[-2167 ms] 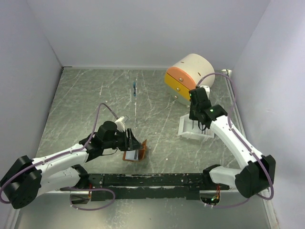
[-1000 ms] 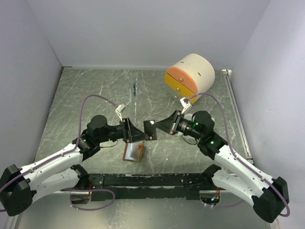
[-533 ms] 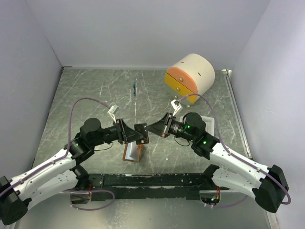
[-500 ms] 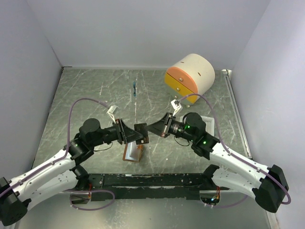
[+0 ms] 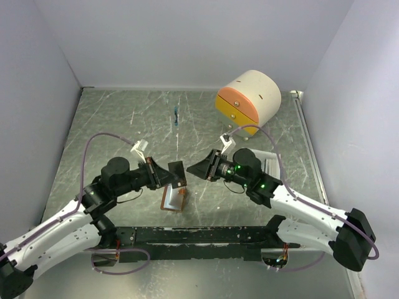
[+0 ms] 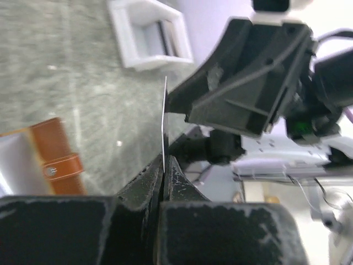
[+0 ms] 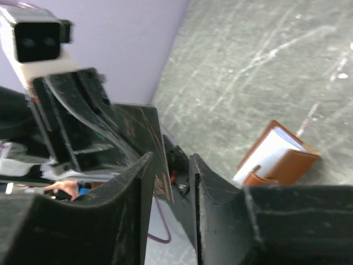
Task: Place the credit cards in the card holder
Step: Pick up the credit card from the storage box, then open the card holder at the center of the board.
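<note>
1. Left wrist view: my left hand (image 6: 165, 161) is pressed together on a credit card (image 6: 164, 118), which stands edge-on above the fingers.
2. My right hand (image 7: 170, 163) is slightly spread at that card's far edge. I cannot tell whether it touches.
3. The card holder (image 5: 174, 200) lies open on the table (image 5: 112, 124), below both hands.

The table (image 5: 124, 118) is grey-green, marbled with white streaks. The wallet (image 5: 173, 200) is brown with pale pockets, and the card (image 5: 177, 169) is dark. The box (image 5: 249, 93) is cream and orange, the tray (image 5: 272, 163) white.
</note>
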Controlling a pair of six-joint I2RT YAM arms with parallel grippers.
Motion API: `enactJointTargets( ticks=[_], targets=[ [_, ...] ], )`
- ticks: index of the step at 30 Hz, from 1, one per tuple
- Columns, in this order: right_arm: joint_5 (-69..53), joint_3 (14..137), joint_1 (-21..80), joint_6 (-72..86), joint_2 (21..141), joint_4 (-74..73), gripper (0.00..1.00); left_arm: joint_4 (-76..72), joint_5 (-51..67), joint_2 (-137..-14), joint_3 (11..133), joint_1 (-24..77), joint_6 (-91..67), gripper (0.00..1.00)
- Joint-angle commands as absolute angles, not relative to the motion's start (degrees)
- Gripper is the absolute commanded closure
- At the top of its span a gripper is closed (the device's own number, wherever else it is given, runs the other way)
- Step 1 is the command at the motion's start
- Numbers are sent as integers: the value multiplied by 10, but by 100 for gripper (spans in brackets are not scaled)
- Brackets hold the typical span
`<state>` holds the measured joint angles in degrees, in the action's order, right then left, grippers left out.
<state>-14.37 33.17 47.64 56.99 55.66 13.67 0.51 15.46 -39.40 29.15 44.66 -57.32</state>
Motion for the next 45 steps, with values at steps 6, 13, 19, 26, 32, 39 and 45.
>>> enactJointTargets(
  ticks=[6,13,19,26,32,39,45],
  targets=[
    [29,403,568,558,662,-12,43,288,-103,-337,409,447,-497,93],
    [208,603,702,483,822,-162,40,412,-256,-287,531,447,-445,93],
    [316,796,764,480,1013,-351,39,449,-308,-241,593,447,-422,93],
    [388,919,786,515,1152,-525,36,463,-304,-216,595,447,-423,93],
    [401,918,796,534,1154,-551,35,463,-300,-216,592,446,-418,93],
    [415,904,802,562,1185,-585,35,455,-285,-221,579,447,-419,93],
    [449,906,808,588,1180,-623,38,449,-274,-226,566,447,-427,93]
  ],
)
